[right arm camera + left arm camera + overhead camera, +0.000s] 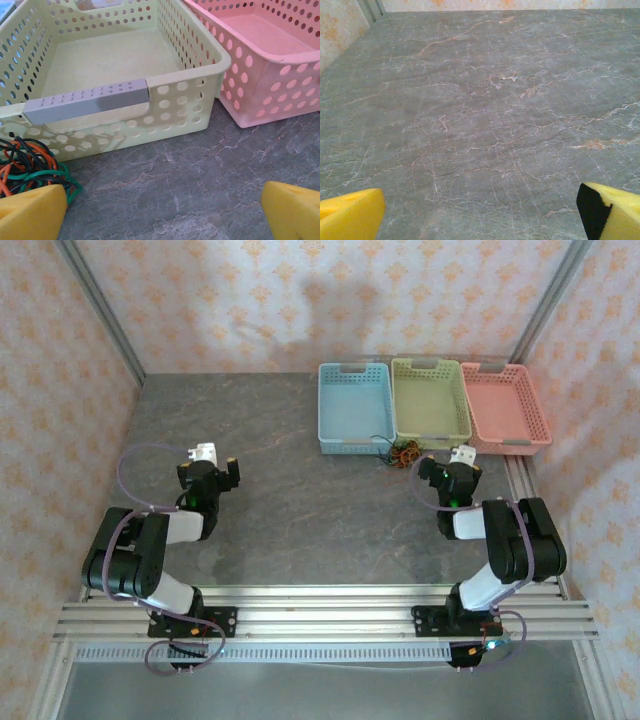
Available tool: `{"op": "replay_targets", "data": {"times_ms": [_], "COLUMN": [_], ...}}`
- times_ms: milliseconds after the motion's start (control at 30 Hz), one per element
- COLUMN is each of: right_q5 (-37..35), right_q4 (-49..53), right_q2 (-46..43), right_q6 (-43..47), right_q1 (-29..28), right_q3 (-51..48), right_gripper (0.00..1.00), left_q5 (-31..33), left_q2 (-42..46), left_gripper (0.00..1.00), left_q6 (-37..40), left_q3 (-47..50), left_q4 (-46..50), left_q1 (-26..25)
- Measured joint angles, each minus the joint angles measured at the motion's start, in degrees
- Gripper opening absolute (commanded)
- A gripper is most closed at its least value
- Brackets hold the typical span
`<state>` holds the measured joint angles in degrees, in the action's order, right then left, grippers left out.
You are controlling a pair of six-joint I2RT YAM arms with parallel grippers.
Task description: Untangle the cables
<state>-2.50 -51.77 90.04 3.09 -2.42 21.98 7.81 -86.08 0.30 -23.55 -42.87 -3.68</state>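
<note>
Shows the cables (405,453) bunched in 1 small clump on the counter (300,500), just beside the near walls of the blue basket (352,446) and green basket (432,437), at the seam between the 2. Finds the right gripper (462,462) near the clump, jaws spread wide and holding nothing. From the wrist, puts the orange, black and green loops against the left fingertip (30,215), below the green basket's grey handle (87,102). Finds the left gripper (215,465) well apart over bare stone, jaws likewise wide and empty.

Judged an opening step, with no strand freed yet. To do it well:
- Shift the right jaws leftward until centred on the clump.
- Come down straight and pinch 1 outer loop rather than the whole knot.
- Draw it toward the near edge, away from the basket walls.
- Bring the left arm across to pin or take a 2nd strand.
- Pull apart slowly to avoid tightening the knot.

Little room behind the clump, with 3 baskets in a row at the far right, the pink basket (505,443) last. Plenty of open counter at centre and left for spreading strands. Wallpapered walls close on both sides.
</note>
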Motion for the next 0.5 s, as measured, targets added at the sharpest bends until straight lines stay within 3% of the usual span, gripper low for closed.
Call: {"op": "replay_targets", "data": {"times_ms": [500], "right_q5": [0.5], "right_q4": [0.0], "right_q2": [0.0], "right_q6": [0.0], "right_q1": [0.0], "right_q3": [0.0], "right_gripper": [0.99], "left_q5": [0.0], "left_q2": [0.0], "left_gripper": [1.00], "left_q6": [0.0], "left_q3": [0.0], "left_q4": [0.0], "left_q1": [0.0]}}
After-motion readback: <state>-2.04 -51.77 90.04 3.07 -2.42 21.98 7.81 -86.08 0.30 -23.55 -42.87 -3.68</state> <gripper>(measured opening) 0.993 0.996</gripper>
